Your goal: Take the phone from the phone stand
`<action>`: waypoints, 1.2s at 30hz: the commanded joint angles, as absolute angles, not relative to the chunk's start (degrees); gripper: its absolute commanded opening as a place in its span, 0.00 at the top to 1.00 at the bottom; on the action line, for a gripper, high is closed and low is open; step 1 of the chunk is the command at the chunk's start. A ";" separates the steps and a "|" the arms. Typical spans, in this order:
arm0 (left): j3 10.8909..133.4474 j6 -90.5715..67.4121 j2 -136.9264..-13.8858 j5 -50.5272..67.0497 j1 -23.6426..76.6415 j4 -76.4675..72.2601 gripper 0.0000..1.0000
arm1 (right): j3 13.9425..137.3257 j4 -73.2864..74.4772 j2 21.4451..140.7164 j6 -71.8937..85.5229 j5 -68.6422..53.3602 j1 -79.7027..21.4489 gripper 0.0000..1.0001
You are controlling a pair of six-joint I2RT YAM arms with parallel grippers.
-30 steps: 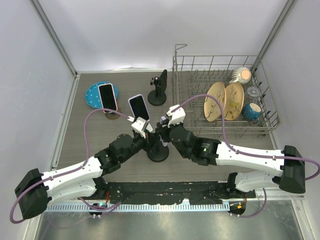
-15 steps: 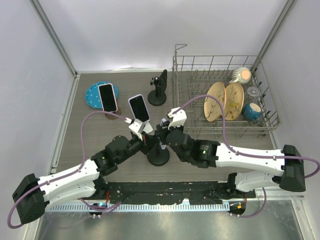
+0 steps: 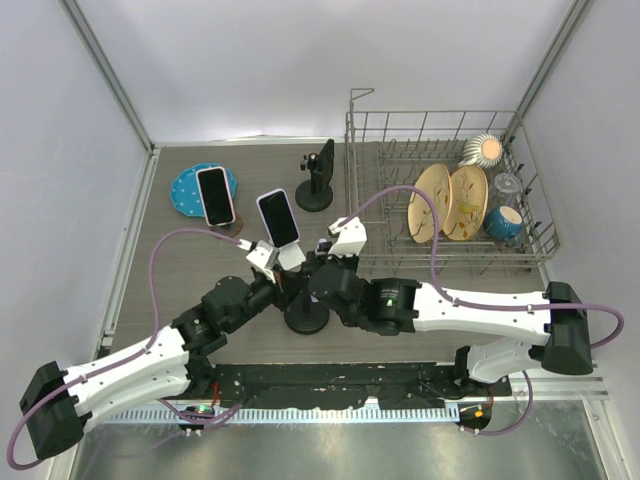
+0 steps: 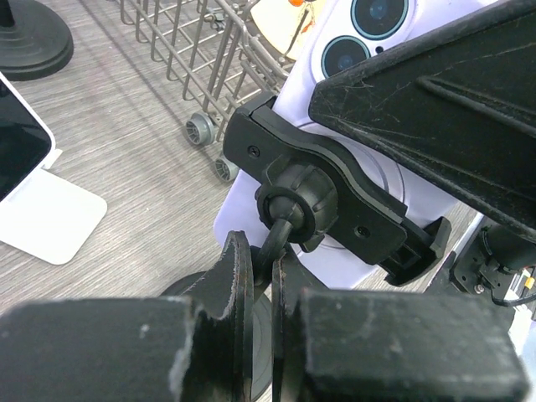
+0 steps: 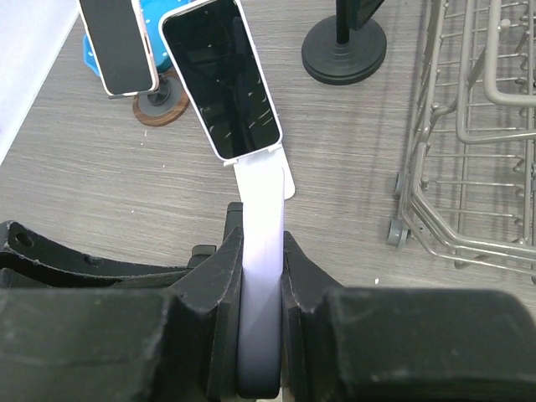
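Note:
A lavender phone (image 4: 335, 264) sits screen-outward in the clamp of a black phone stand (image 4: 339, 180). My left gripper (image 4: 266, 251) is shut on the stand's thin neck just below the ball joint. My right gripper (image 5: 261, 243) is shut on the phone's edge (image 5: 261, 276), with one finger on each face. In the top view both grippers meet over the stand's round base (image 3: 307, 318), the left gripper (image 3: 285, 280) beside the right gripper (image 3: 322, 268). The phone itself is hidden between them there.
A black-screened phone on a white stand (image 3: 278, 217) stands just behind the grippers. A pink-cased phone (image 3: 215, 195) leans by a blue plate (image 3: 187, 188). Another black stand (image 3: 317, 178) is at the back. A wire dish rack (image 3: 450, 190) with plates fills the right side.
Both grippers and the black stand have shifted a little toward the near left. The grips have not changed.

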State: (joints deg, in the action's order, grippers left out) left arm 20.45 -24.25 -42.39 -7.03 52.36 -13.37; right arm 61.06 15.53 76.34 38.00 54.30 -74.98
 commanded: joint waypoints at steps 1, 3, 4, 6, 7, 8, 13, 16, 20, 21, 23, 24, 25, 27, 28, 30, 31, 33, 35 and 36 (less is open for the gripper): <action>19.51 -26.89 -38.59 -21.27 49.39 -13.36 1.00 | 62.66 36.73 77.60 39.02 68.99 -74.01 0.99; 18.81 -27.16 -37.71 -21.53 49.48 -12.92 1.00 | 63.28 38.49 78.05 40.51 69.43 -73.48 0.99; 18.63 -27.42 -36.75 -21.62 49.48 -12.66 1.00 | 63.19 38.67 78.13 40.78 69.43 -73.04 0.99; 18.11 -27.86 -36.04 -21.53 49.66 -11.96 1.00 | 63.02 39.55 78.13 41.83 69.26 -72.07 0.99; 18.02 -28.04 -35.34 -21.53 49.57 -11.34 1.00 | 62.84 39.64 78.22 42.44 69.26 -71.64 0.99; 17.84 -28.47 -34.81 -21.53 49.66 -11.08 1.00 | 62.93 40.25 78.48 42.71 69.43 -71.28 0.99; 16.61 -29.18 -31.99 -22.50 49.83 -8.79 1.00 | 63.63 41.75 80.07 44.21 69.70 -70.23 0.99; 16.26 -29.18 -30.59 -22.85 49.83 -7.82 1.00 | 63.63 42.10 80.51 44.30 69.52 -69.26 0.99; 15.91 -29.36 -30.06 -22.41 49.83 -7.47 1.00 | 63.90 42.63 80.59 44.12 69.61 -68.20 0.99; 15.91 -29.44 -30.15 -22.06 49.83 -7.64 1.00 | 64.07 42.63 80.51 44.03 69.61 -68.12 0.99; 15.82 -29.27 -30.67 -21.36 49.92 -8.26 1.00 | 64.25 40.10 80.16 41.07 68.39 -68.12 0.99; 15.91 -29.01 -31.37 -20.23 49.83 -8.87 1.00 | 63.99 38.25 79.63 39.30 67.16 -68.03 0.99; 15.91 -28.83 -31.81 -19.69 49.83 -9.31 1.00 | 62.94 35.62 77.98 37.02 66.02 -68.29 0.99; 16.52 -28.48 -33.56 -18.11 49.83 -10.10 1.00 | 62.05 28.41 76.21 31.76 61.91 -68.47 0.99; 16.70 -27.69 -34.18 -17.50 49.83 -10.37 1.00 | 61.18 26.21 75.24 29.55 60.14 -68.73 0.99; 17.05 -26.64 -35.50 -16.44 49.92 -12.03 1.00 | 60.38 20.67 72.78 25.51 55.40 -69.08 0.99; 17.22 -25.50 -36.64 -15.30 49.83 -12.56 1.00 | 59.60 19.09 72.08 24.27 53.28 -69.08 0.99; 17.66 -24.44 -37.70 -14.42 49.83 -14.49 1.00 | 58.72 15.92 69.53 23.03 50.38 -69.17 0.99; 18.10 -22.86 -39.37 -13.36 49.83 -16.77 1.00 | 57.48 13.98 66.99 21.01 45.45 -69.17 0.99; 18.37 -22.24 -40.16 -13.10 49.83 -17.57 1.00 | 57.22 13.89 66.28 20.83 44.40 -69.26 0.99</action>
